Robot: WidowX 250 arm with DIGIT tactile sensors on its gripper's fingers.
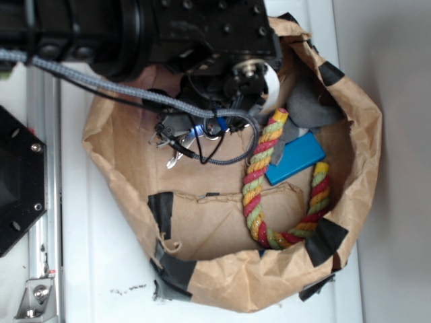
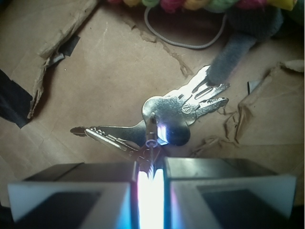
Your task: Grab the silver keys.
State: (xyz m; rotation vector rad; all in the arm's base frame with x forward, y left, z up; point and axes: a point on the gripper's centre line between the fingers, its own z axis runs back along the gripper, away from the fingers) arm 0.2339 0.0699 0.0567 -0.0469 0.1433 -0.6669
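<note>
The silver keys (image 2: 167,114) fan out just in front of my fingers over the brown paper floor of the bag; one key has a darker head. The small ring joining the keys sits at the narrow gap between my two fingers, so my gripper (image 2: 150,169) is shut on the bunch. In the exterior view the keys (image 1: 174,156) stick out below and left of the gripper (image 1: 195,131), which is half hidden by the arm and black cables. I cannot tell whether the bunch is resting on the paper or lifted off it.
Everything lies in a torn brown paper bag (image 1: 222,286) patched with black tape. A red-yellow-green rope (image 1: 259,182) curves along its right side next to a blue block (image 1: 294,158). A grey cloth (image 2: 238,43) touches the key tips, and a thin white cord (image 2: 186,43) lies behind them.
</note>
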